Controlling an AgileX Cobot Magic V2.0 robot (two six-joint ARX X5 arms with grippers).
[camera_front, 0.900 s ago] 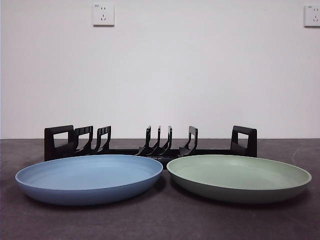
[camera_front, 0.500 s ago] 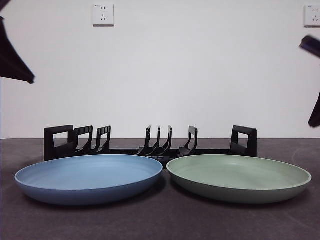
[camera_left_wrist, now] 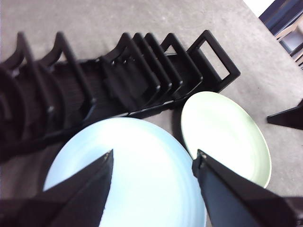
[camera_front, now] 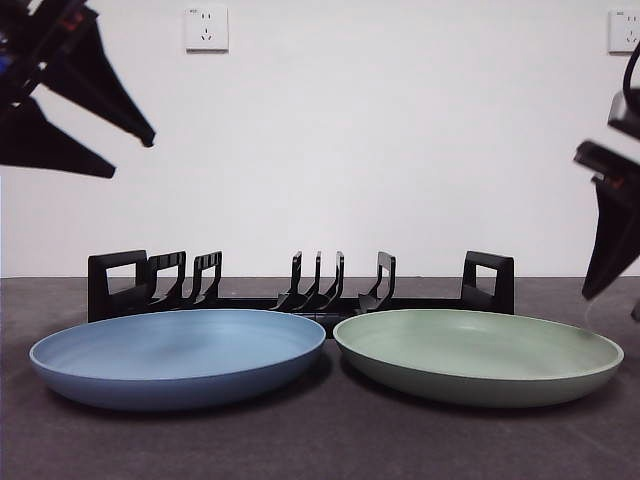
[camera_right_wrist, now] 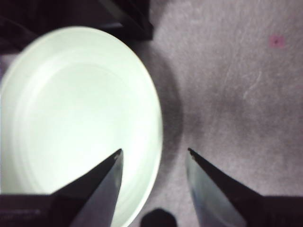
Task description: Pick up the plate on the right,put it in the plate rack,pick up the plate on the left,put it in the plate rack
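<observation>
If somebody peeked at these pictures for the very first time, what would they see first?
Two big plates lying flat at the front of the table: a blue plate on the left and a green plate on the right, nearly touching. Behind them stretches the black plate rack, with nothing in it. Up high, the left gripper hangs open over the blue plate, and the right gripper hangs open at the green plate's outer rim.

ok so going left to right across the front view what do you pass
left gripper high at the left edge → blue plate → green plate → right gripper at the right edge above the green plate's rim. The plate rack runs behind both plates, so it has no single place.
</observation>
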